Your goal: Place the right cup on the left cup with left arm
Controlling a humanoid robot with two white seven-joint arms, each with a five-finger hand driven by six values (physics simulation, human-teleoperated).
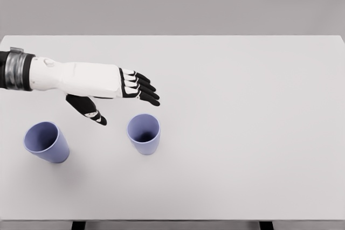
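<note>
While nothing is gripped, the left robot hand is held spread above the table | step: reach judged underway | right cup stands upright near below fingers; left cup well apart | next: lowering and closing around right cup required

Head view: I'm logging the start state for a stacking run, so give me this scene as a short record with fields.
surface: white table
left cup: purple, upright, open mouth up, near the front left
right cup: purple, upright, apart from the left cup
left robot hand: open, fingers extended, behind and just left of the right cup, holding nothing
right arm: not in view
stacking: not yet done, both cups stand on the table
</note>
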